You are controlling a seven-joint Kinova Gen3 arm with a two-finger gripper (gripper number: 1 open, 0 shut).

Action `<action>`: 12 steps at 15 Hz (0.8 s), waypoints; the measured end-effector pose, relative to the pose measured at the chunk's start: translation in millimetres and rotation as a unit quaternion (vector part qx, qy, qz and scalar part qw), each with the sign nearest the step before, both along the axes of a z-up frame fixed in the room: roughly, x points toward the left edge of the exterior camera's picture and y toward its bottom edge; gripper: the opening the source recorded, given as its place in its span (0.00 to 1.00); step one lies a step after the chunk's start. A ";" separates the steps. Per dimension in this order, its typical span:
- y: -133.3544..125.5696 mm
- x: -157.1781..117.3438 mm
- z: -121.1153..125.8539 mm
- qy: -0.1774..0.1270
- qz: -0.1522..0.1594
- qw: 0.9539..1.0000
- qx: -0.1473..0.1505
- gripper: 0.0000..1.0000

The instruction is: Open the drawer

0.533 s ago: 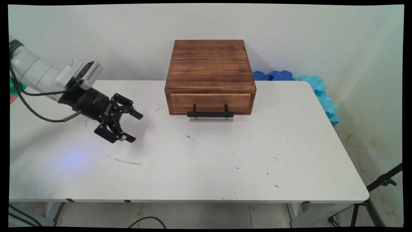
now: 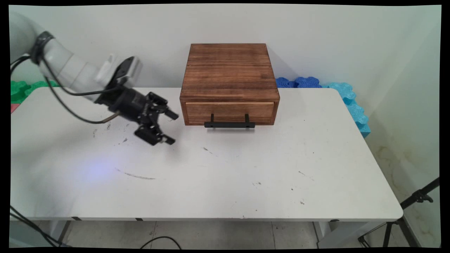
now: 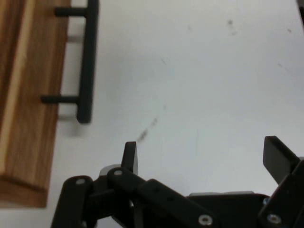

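Note:
A brown wooden box with one drawer stands at the back middle of the white table. The drawer front is shut flush and carries a black bar handle. My gripper hovers well above the table to the left of the box, open, with nothing between its fingers. It points toward the box's lower left corner and stays a short way off. In the hand view the drawer front and handle fill the left side, beyond the open gripper.
Blue foam pieces and light blue ones lie behind the table's far right corner. Green foam sits at the far left. A black tripod stands low at the right. Scuff marks dot the tabletop.
The gripper has moved right and toward the back, closer to the box's left front corner. Its fingers are still open. The box has not moved.

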State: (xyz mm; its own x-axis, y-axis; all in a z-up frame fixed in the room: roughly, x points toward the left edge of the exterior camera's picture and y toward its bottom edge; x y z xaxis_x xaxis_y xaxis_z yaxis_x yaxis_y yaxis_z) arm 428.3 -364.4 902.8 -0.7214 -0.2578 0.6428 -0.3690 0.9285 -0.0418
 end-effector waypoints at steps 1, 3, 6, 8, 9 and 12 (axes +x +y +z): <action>-7.3 -12.5 1.1 -0.005 0.002 1.000 -0.004 1.00; -20.1 -32.5 1.0 -0.015 0.005 1.000 -0.010 1.00; -41.4 -61.9 -4.8 -0.034 0.007 0.999 -0.018 1.00; -55.0 -80.6 -11.9 -0.047 0.008 0.999 -0.023 1.00; -60.5 -88.5 -15.5 -0.053 0.008 0.998 -0.024 1.00; -76.7 -113.5 -28.9 -0.068 0.007 0.997 -0.029 1.00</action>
State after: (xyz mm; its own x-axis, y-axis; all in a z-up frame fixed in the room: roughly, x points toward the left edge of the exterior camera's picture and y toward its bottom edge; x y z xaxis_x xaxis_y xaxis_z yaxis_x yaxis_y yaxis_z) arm 314.8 -441.1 874.0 -0.8002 -0.2332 0.5526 -0.3684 0.9182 -0.1459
